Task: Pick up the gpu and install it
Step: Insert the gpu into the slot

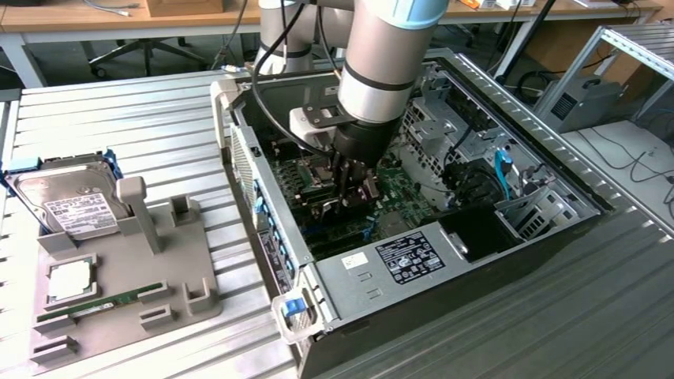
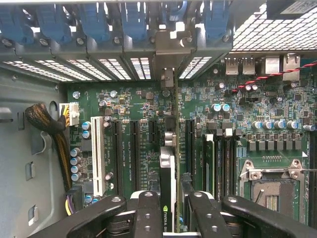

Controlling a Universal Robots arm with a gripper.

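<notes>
Ribbed metal table (image 1: 137, 118), wooden desks (image 1: 63, 16) behind

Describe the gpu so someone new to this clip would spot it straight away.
Start at the open black computer case lying on the ribbed metal table, and look at its green motherboard. Between the end effector fingers stands the gpu, a thin card seen edge-on. Unlike the empty black slots beside it, it rises upright.
</notes>
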